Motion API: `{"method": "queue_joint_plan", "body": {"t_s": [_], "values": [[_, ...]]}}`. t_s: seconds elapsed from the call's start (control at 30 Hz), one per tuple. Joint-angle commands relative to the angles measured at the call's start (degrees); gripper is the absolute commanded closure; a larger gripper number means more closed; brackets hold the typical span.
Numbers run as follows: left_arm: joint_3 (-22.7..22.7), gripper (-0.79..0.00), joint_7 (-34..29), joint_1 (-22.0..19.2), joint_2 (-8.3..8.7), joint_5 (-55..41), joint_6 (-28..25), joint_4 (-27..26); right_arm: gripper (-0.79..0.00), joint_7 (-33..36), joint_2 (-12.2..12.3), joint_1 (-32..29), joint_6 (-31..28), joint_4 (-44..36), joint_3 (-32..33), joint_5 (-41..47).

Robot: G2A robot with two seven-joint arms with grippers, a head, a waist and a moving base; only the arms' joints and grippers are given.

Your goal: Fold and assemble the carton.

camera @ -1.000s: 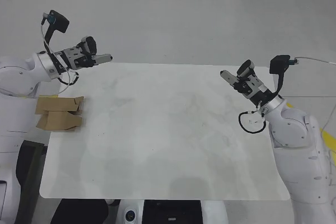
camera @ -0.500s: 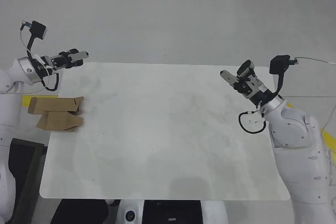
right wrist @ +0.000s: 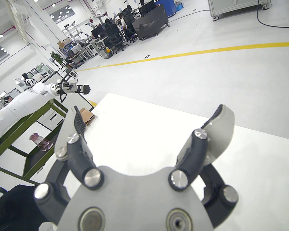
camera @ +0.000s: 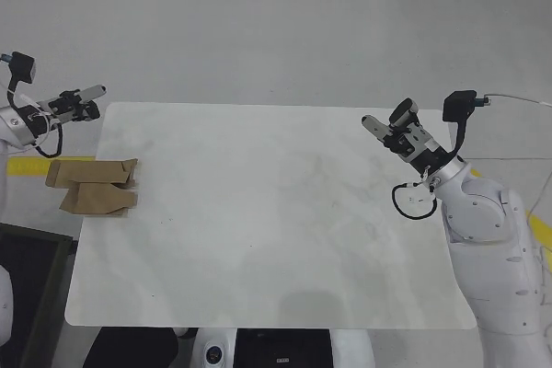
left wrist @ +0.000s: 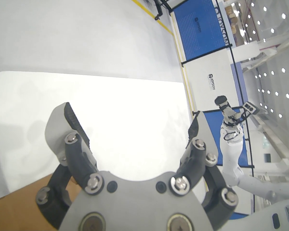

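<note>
Fingers (left wrist: 62,126) of left gripper (left wrist: 133,109) spread, clear of the carton (camera: 97,195).

Left arm held wide to its side, left gripper (camera: 90,93) roughly level, fingers (left wrist: 55,131) spread and empty, right arm bent, right gripper (camera: 387,118) angled inward, fingers (right wrist: 225,123) apart, holding nothing

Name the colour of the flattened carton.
The carton is plain brown; the top view shows it best.

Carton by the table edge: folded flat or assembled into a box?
Folded flat: the carton lies as collapsed brown sheets at the table edge, no upright walls showing.
</note>
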Motion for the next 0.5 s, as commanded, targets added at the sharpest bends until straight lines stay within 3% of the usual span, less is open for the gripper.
{"method": "queue_joint_plan", "body": {"t_s": [0.0, 0.47], "values": [[-0.1, -0.785, 0.0, -0.7, 0.04, -0.1, 0.1, 2.9, -0.785, 0.0, 0.0, 0.0, 0.0, 0.0, 0.0, 0.0], [-0.3, -0.785, 9.3, -3.7, 1.95, 5.5, 3.6, 14.8, -0.785, 0.0, 0.0, 0.0, 0.0, 0.0, 0.0, 0.0]]}}
